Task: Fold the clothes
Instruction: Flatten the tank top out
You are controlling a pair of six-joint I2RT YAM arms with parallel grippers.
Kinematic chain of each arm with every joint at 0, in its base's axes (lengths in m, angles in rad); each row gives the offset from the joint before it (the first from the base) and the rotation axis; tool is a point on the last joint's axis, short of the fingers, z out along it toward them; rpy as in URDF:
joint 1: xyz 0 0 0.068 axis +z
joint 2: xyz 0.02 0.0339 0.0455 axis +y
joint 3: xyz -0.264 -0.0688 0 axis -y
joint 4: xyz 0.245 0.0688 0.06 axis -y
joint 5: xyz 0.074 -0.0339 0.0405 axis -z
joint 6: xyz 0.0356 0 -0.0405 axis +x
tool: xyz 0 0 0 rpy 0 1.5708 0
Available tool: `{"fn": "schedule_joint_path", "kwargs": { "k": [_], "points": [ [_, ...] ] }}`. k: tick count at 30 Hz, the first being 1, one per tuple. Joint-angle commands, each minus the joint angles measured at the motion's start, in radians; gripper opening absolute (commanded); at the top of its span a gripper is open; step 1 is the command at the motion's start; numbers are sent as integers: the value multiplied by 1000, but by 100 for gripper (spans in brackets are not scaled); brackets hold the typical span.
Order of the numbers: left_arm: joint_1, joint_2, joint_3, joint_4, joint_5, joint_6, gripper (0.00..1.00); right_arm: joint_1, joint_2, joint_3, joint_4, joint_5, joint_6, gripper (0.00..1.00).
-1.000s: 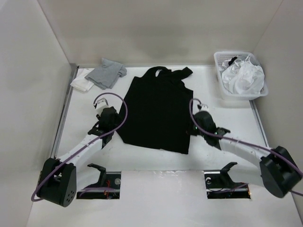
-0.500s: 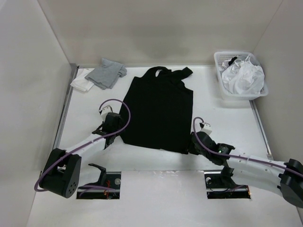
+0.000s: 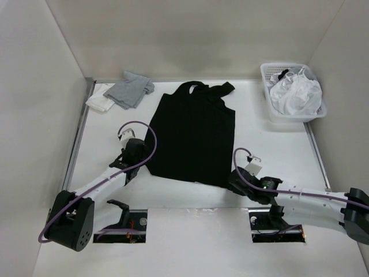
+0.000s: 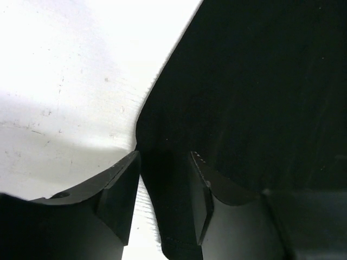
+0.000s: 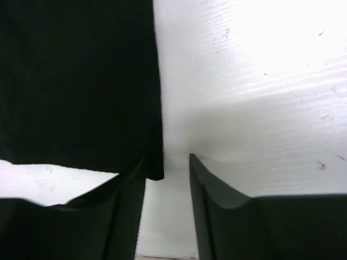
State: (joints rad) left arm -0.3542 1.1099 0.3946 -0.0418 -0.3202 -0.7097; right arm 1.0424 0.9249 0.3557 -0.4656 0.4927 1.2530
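Observation:
The clothes, a black sleeveless top (image 3: 193,133), lie flat on the white table (image 3: 277,150) in a long narrow shape, neck and straps at the far end. My left gripper (image 3: 139,154) is at the shirt's near left edge. In the left wrist view it (image 4: 164,162) is open, its jaws straddling that edge of the shirt (image 4: 260,81), with a strip of table showing beside the left finger. My right gripper (image 3: 232,180) is at the near right corner. Seen from the right wrist, the gripper (image 5: 167,162) is open, and the shirt's corner (image 5: 154,170) lies just inside its left finger.
A grey garment (image 3: 131,89) lies at the far left with a white one (image 3: 99,104) partly under it. A white basket (image 3: 288,119) of white garments (image 3: 297,95) stands at the far right. Walls close in the left, right and back.
My right arm has drawn back along the shirt's right side to its near corner, its jaws spreading wider. My left gripper has slid slightly nearer along the left edge.

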Motion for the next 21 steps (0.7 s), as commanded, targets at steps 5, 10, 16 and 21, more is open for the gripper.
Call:
{"fn": "schedule_joint_path", "kwargs": {
  "k": [5,10,16,21],
  "points": [
    [-7,50,1,36,30,6,39,-34,19,-4,122,-100,8,28],
    [-6,73,30,46,78,6,7,-90,-64,-20,153,-109,-26,2],
    [-61,-155,215,-266,52,-4,1,-185,-337,0,168,-57,-147,0],
    [-137,-182,449,-480,6,-23,23,-310,-370,-1,183,-150,-242,0]
  ]
}}
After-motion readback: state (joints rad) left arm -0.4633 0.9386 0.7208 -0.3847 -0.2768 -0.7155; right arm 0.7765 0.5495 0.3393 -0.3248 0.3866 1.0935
